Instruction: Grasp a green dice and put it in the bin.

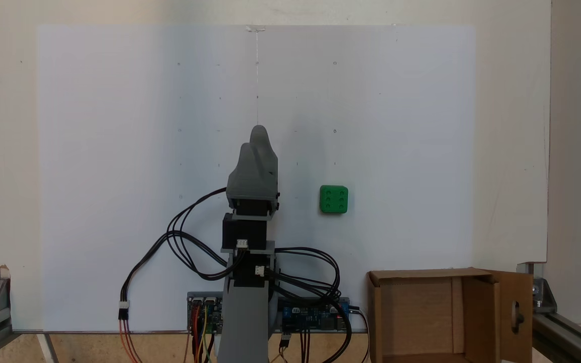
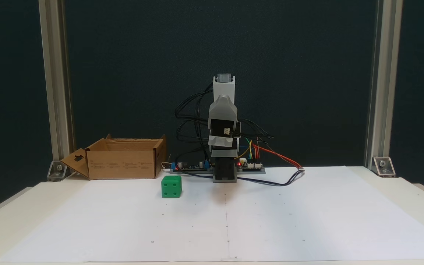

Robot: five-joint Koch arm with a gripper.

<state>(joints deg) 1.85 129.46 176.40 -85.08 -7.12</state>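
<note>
The green dice [image 1: 334, 199] [image 2: 171, 186] rests on the white paper, six pips up in the fixed view from above. The bin [image 1: 421, 275] [image 2: 123, 162], an open brown cardboard box, stands at the table's edge beside the arm's base, one flap [image 1: 515, 315] with a keyhole cutout folded outward. My gripper [image 1: 254, 137] [image 2: 223, 105] is folded over the base, raised off the table, its grey fingers together with nothing between them. The dice lies to the gripper's right and a little nearer the base in the view from above, and to its left in the front view.
Circuit boards [image 1: 315, 315] [image 2: 250, 165] and looping cables [image 1: 189, 247] sit around the arm's base. Aluminium frame posts [image 2: 55, 84] [image 2: 375, 84] stand at the table's back corners. A large white paper sheet [image 1: 119, 151] covers the table.
</note>
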